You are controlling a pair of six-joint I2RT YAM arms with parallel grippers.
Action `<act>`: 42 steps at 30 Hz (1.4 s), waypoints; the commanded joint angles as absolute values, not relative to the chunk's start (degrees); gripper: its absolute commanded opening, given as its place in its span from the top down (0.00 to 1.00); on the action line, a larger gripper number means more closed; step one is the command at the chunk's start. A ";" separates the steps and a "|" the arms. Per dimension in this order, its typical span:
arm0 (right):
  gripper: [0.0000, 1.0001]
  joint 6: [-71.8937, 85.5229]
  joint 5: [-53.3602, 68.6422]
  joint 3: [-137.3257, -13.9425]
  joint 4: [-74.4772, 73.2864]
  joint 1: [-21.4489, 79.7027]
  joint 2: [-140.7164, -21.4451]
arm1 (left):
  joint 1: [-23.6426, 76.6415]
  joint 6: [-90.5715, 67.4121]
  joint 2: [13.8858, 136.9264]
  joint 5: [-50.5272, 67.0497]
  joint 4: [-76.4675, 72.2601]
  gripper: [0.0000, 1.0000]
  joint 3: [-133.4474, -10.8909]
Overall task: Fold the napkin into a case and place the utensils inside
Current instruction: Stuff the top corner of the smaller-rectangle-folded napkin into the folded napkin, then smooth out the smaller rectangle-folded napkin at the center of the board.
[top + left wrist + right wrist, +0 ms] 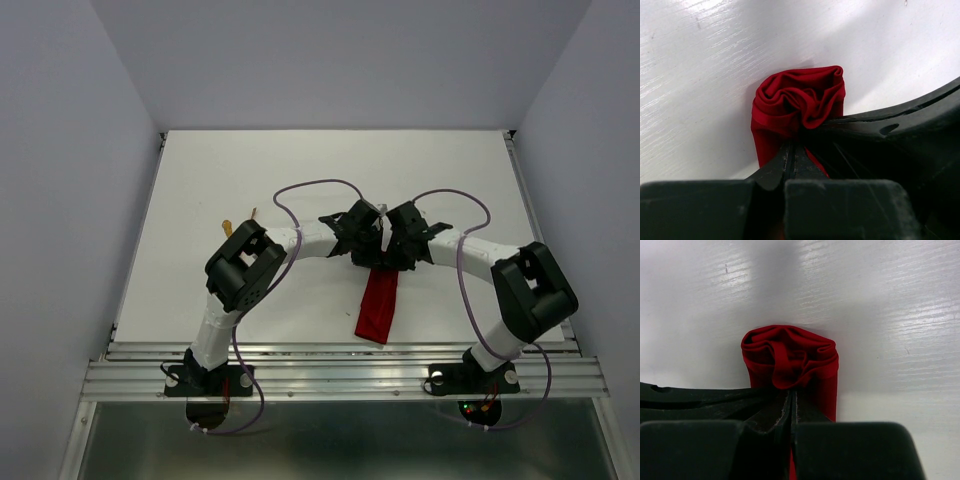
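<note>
Red cloth sat right of centre, by the near edge of the white tabletop [200, 180], and you had both sets of fingers on it! The napkin [378, 305], folded into a narrow strip, ran from its near end, lying flat just short of the metal rail [340, 352], up to its far end, where your left arm [243, 268] and right arm [535, 290] met. Your left fingers [779, 167] were pressed together on that far end, the cloth bunched in ruffled folds just past their tips. Your right fingers [779, 410] were clamped on the same bunched end from the other side, so close that each wrist view had the other arm's black bulk crowding its lower corner. Off to the left, well apart from the napkin, the utensils [229, 226] lay on the tabletop, but your left arm stood in the way: its elbow covered most of them, and only a gold tip and a thinner pale tip poked out beyond it.
</note>
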State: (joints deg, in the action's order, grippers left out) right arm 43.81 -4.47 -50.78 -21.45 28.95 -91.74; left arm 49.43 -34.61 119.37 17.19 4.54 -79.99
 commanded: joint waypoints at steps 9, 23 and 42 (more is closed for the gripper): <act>0.99 49.39 -11.77 -52.82 -24.17 29.53 -97.11 | 49.75 -33.40 116.37 16.09 7.73 1.00 -81.13; 0.99 64.33 -15.55 -58.18 -25.40 29.53 -104.50 | 42.89 -27.52 104.60 10.46 14.23 1.00 -77.70; 0.99 62.58 -12.74 -64.60 -25.14 26.72 -108.72 | 51.94 -14.86 94.04 -9.04 14.68 0.53 -66.01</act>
